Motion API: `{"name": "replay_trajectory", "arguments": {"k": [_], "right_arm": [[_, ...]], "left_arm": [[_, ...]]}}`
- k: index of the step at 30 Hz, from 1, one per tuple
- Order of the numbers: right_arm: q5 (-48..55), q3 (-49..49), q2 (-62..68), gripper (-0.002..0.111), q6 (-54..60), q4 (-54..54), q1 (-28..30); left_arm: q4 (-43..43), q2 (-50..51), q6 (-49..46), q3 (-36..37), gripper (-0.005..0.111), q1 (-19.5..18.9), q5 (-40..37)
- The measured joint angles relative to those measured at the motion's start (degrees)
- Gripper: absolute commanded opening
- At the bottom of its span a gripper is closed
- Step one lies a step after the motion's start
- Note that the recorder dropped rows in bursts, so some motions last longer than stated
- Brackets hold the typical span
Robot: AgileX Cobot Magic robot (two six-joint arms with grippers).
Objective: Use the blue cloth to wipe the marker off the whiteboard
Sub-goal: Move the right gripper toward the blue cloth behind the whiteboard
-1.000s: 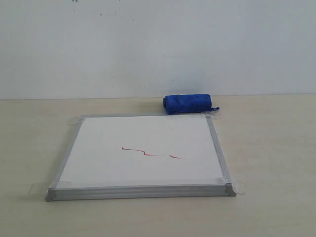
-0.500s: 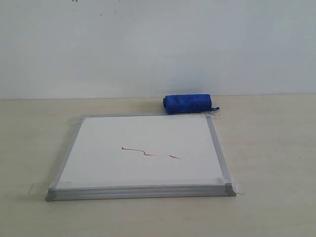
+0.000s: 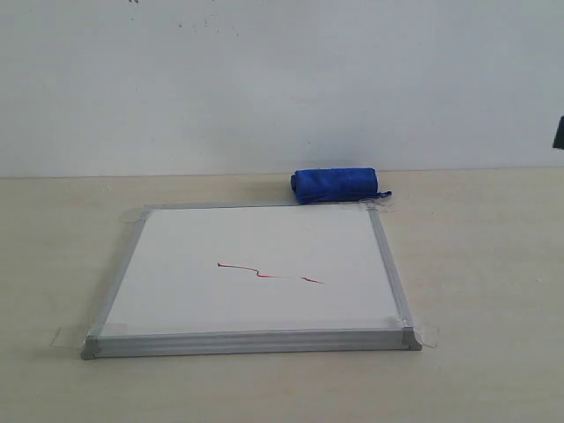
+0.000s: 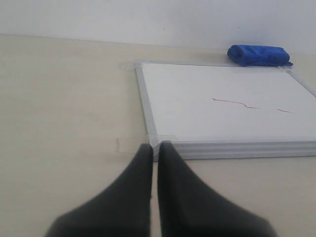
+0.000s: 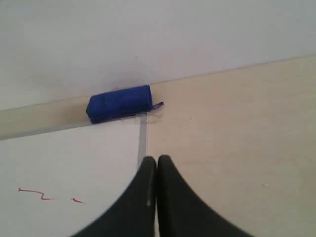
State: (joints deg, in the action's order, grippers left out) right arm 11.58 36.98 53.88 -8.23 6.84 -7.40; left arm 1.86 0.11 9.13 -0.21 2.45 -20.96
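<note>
The whiteboard (image 3: 256,269) lies flat on the table, silver frame taped down at its corners. A thin wavy red marker line (image 3: 269,274) runs across its middle. The blue cloth (image 3: 337,185) lies rolled just behind the board's far right corner, touching the frame. Both show in the wrist views too: whiteboard (image 4: 222,106), marker line (image 4: 249,105), cloth (image 4: 257,54); cloth (image 5: 119,103), marker line (image 5: 49,196). My left gripper (image 4: 155,146) is shut and empty near the board's front left corner. My right gripper (image 5: 156,159) is shut and empty high above the table, off to the right of the board.
A pale wooden table (image 3: 485,264) carries everything, with a white wall (image 3: 264,79) right behind the cloth. A dark piece of the right arm (image 3: 559,132) shows at the right edge of the exterior view.
A dark piece of the right arm has come into the exterior view at its right edge. Board, marker line and cloth have not moved.
</note>
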Motion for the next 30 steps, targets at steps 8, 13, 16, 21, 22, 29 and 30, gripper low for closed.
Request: {"name": "replay_trajectory", "arguments": {"k": [8, 13, 16, 21, 22, 29, 30], "right_arm": [[0.3, 0.0, 5.3, 0.0, 8.6, 0.3, -2.4], [7.8, 2.6, 9.7, 0.0, 16.4, 0.8, -9.5], [11.1, 5.0, 12.0, 0.0, 18.2, 1.1, -12.7], [20.1, 11.2, 16.5, 0.0, 19.2, 0.3, -14.3], [22.8, 12.6, 17.8, 0.0, 19.3, -0.2, -14.3], [29.7, 17.4, 24.4, 0.0, 28.1, 0.2, -14.3], [29.6, 18.0, 25.3, 0.0, 30.5, 1.5, -14.3]], "left_arm": [[0.0, 0.0, 0.0, 0.0, 0.004, 0.0, 0.0], [0.0, 0.0, 0.0, 0.0, 0.004, 0.0, 0.0], [0.0, 0.0, 0.0, 0.0, 0.004, 0.0, 0.0], [0.0, 0.0, 0.0, 0.0, 0.004, 0.0, 0.0], [0.0, 0.0, 0.0, 0.0, 0.004, 0.0, 0.0], [0.0, 0.0, 0.0, 0.0, 0.004, 0.0, 0.0], [0.0, 0.0, 0.0, 0.0, 0.004, 0.0, 0.0]]}}
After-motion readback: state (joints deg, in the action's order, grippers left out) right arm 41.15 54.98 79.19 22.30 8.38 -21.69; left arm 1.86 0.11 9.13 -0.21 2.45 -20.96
